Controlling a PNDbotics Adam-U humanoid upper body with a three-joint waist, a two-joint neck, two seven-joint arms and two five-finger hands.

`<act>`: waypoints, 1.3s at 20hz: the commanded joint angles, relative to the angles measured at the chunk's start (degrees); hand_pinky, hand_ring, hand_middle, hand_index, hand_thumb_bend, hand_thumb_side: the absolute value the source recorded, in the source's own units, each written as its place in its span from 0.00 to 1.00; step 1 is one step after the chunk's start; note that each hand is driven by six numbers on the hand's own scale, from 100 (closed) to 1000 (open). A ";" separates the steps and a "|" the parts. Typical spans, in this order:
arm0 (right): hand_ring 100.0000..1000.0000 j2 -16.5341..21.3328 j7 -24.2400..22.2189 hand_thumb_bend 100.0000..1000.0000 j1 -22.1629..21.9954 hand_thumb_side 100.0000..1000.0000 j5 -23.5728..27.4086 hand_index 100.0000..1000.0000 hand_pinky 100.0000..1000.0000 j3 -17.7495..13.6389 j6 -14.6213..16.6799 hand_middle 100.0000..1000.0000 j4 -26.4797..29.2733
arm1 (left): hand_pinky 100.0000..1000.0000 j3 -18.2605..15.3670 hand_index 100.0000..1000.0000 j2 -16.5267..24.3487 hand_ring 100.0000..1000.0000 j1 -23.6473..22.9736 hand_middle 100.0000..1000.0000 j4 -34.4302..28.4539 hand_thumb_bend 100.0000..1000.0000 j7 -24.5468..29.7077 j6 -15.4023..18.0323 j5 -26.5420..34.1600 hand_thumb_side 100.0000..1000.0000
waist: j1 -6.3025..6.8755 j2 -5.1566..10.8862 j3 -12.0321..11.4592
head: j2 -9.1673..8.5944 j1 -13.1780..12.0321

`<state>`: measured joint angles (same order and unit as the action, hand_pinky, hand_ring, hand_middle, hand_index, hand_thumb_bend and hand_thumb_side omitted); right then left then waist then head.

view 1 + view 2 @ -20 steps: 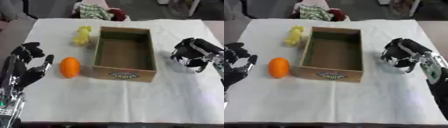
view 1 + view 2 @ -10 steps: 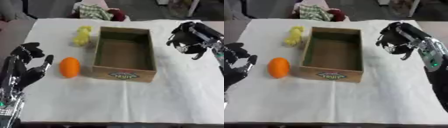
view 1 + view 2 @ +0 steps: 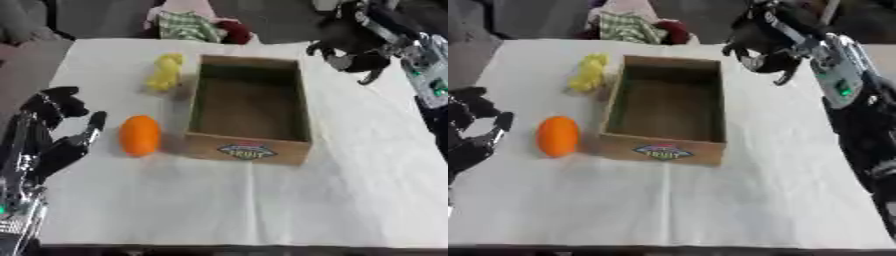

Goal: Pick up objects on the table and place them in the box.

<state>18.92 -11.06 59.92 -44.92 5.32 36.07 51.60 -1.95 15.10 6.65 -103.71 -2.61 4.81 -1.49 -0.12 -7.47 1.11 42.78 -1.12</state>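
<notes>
1. Sitting in the middle of the white table (image 3: pixel 350 200) is the box (image 3: pixel 249 112), an open cardboard one with a fruit label on its near wall. Nothing inside it as far as I can see.
2. Just left of the box, near its front corner, there's the orange (image 3: pixel 139 135) lying on the cloth, close to the box wall but I can't tell if it's touching.
3. Further back, also left of the box, a yellow thing (image 3: pixel 165 71) lies by the far left corner. Lumpy shape, can't say what it is exactly.
4. Left hand (image 3: pixel 52 137) shows at the lower left, fingers up and relaxed, spread a bit, holding nothing. It's near the orange but apart from it.
5. Right hand (image 3: pixel 765 42) is up past the box's far right corner, fingers curled downward, and I don't see anything in them.
6. Beyond the table's far edge there's a pile of cloth (image 3: pixel 194 25), green checks and something red.
</notes>
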 commanded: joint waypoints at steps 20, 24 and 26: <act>0.55 -12.85 -1.88 0.00 0.39 0.24 -20.96 0.65 0.19 0.30 2.09 0.48 -10.37 | 0.65 0.89 0.69 0.11 0.52 1.59 0.47 -0.83 0.39 1.36 0.16 0.66 0.00 | 0.36 0.38 -2.29 | -1.27 2.68; 0.72 -12.60 -4.52 0.00 0.27 0.29 -23.70 0.75 0.46 0.08 2.24 0.58 -11.67 | 0.65 0.86 0.69 0.11 0.52 1.58 0.47 -0.79 0.39 1.34 0.14 0.59 0.00 | 0.25 0.39 -2.16 | -1.30 2.54; 0.80 -12.35 -6.35 0.00 0.29 0.30 -23.95 0.80 0.56 0.03 2.66 0.67 -11.62 | 0.65 0.83 0.69 0.11 0.52 1.57 0.47 -0.78 0.39 1.30 0.15 0.56 0.00 | 0.21 0.41 -2.06 | -1.32 2.42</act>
<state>5.72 -16.41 58.99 -68.14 5.67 38.52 39.61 -0.90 14.60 7.61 -103.71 -1.40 4.89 -0.98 -0.09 -7.81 -1.00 42.17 1.46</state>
